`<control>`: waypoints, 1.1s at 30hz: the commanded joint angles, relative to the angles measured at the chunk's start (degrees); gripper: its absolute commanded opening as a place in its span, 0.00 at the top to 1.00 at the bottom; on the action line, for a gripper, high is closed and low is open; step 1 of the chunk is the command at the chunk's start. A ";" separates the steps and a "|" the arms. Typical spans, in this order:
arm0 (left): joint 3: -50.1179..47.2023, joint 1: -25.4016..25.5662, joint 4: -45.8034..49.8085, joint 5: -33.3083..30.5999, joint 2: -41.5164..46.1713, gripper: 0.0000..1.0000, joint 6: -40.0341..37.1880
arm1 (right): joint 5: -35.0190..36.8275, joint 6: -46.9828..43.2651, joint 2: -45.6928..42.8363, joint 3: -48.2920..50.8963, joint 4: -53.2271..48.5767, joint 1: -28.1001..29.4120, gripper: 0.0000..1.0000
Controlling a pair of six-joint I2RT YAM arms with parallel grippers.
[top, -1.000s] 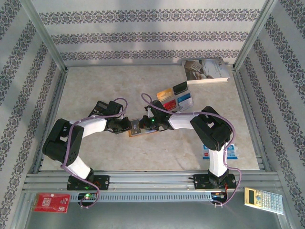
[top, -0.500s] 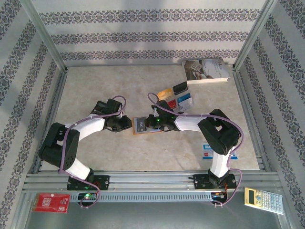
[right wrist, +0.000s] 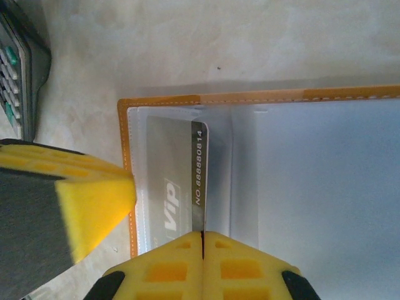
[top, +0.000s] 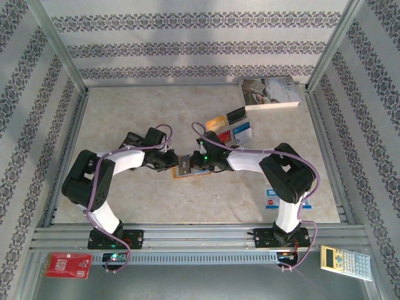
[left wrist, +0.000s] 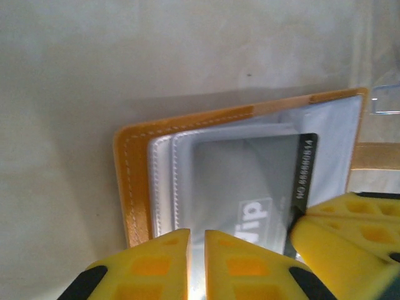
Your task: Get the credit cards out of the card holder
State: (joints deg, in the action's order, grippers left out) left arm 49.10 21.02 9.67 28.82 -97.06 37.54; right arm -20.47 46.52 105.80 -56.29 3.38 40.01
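The card holder (right wrist: 312, 181) is lying open mid-table (top: 156, 119), between the arms. The right gripper (right wrist: 201, 237) is pinching the silver VIP card (right wrist: 167, 156) (dark edge caught in its closed fingers). The left gripper (left wrist: 197, 236) is hovering over the holder's left half, nearly closed; whether it is gripping anything, I cannot tell.

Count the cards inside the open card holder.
1: a silver VIP card in an end pocket of the card holder, its edge pinched by the right gripper. More may be hidden behind it.
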 commanded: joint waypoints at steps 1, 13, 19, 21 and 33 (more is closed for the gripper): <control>1.12 0.43 0.18 -1.03 -1.82 0.88 -0.88 | -0.71 -0.91 1.49 -1.31 -1.79 0.25 1.00; 0.08 0.48 4.83 -5.10 -1.62 0.92 -2.75 | 0.96 -0.64 -1.99 2.63 -1.20 -2.81 1.00; 1.21 0.43 4.33 -2.63 -0.77 0.92 -2.32 | -1.33 -0.39 -1.54 2.34 0.43 -2.55 1.00; 1.60 0.47 4.08 -1.40 -0.76 0.91 -2.14 | -3.05 -0.22 -1.15 2.07 1.83 -2.15 0.96; 1.16 0.52 3.99 -1.42 -1.03 0.91 -1.88 | -7.30 1.70 1.14 0.95 7.08 -1.16 0.82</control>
State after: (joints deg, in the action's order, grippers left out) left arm 50.06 21.02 11.14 28.05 -98.39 36.23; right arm -26.06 47.81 105.62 -54.46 8.45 38.15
